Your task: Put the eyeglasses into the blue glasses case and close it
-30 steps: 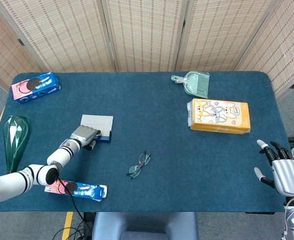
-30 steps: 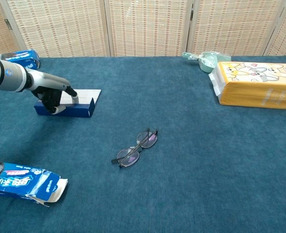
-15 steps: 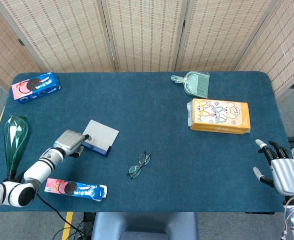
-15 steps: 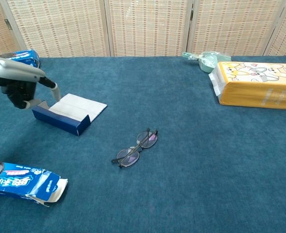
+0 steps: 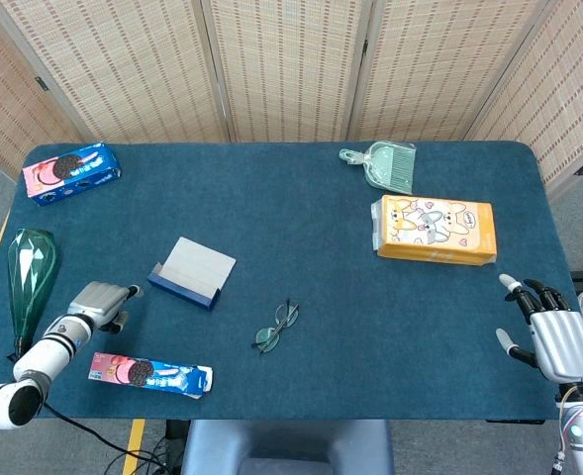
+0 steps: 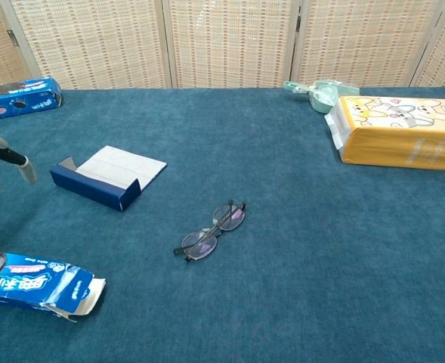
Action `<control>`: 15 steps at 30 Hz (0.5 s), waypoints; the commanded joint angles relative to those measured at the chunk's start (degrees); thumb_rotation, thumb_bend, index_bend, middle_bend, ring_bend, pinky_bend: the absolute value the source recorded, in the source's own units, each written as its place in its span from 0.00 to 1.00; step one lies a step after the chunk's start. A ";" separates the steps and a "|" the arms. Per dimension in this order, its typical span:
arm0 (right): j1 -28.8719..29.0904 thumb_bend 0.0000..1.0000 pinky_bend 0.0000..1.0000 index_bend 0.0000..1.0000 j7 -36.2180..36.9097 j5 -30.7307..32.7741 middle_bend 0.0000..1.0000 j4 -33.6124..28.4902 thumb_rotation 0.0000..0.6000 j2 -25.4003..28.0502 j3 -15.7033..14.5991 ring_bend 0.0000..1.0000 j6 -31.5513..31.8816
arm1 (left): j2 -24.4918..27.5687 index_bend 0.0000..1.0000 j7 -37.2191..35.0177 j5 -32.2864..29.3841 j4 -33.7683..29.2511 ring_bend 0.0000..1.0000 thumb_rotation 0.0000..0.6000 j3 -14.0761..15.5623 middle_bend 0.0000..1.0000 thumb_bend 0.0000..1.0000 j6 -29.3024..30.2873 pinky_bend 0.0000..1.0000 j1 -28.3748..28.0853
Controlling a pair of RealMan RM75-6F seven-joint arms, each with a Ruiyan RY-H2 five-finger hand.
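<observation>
The eyeglasses point(image 5: 275, 328) lie folded mid-worktop, long axis slanting away to the right, the open blue case point(image 5: 192, 271) beyond and to the left, nearer my left hand point(image 5: 99, 301), fingers curled on nothing, than my right hand point(image 5: 546, 336), fingers spread and empty.

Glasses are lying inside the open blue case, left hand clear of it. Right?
No. The glasses lie on the table, apart from the open blue case, nearer the robot. Head view shows it. The left hand is clear of the case.
</observation>
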 commanded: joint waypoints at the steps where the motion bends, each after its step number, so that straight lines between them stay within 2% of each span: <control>1: -0.11 0.30 0.20 0.12 -0.01 0.10 0.36 -0.05 1.00 0.03 -0.01 0.21 0.13 | -2.33 0.15 -0.85 -2.56 2.94 1.00 1.00 -0.33 1.00 0.65 -2.41 1.00 -0.17; 6: -0.59 0.30 0.20 0.12 0.03 0.44 0.37 -0.06 1.00 0.07 -0.11 0.21 0.67 | -4.37 0.09 -3.71 -5.01 6.46 1.00 1.00 -1.55 1.00 0.65 -7.21 1.00 -1.01; 15: -1.00 0.30 0.20 0.12 0.33 0.65 0.37 0.21 1.00 -0.08 -0.17 0.23 1.14 | -7.07 0.02 -8.77 -4.07 11.28 1.00 1.00 -4.89 1.00 0.65 -11.22 1.00 -1.79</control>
